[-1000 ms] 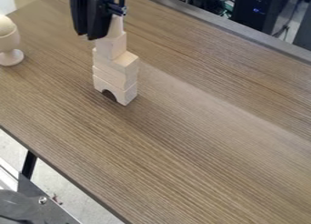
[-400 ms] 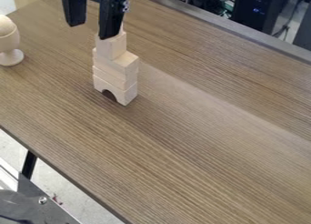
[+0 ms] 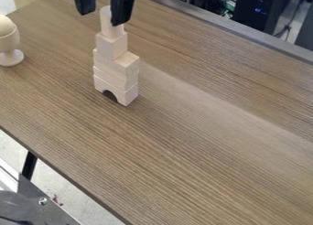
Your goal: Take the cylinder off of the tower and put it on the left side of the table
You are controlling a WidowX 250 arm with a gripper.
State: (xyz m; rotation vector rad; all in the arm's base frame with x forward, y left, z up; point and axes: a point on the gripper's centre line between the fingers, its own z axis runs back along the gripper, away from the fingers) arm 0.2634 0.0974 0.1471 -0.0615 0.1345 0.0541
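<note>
Now higher, fingers [image 3: 122, 9] spread apart, cylinder [image 3: 107, 24] newly uncovered atop the tower [image 3: 115, 71]

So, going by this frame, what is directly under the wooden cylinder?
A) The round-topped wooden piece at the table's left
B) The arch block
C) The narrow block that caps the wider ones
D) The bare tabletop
C: the cylinder stands upright on the narrow block, which rests on the wider blocks of the tower.
</note>
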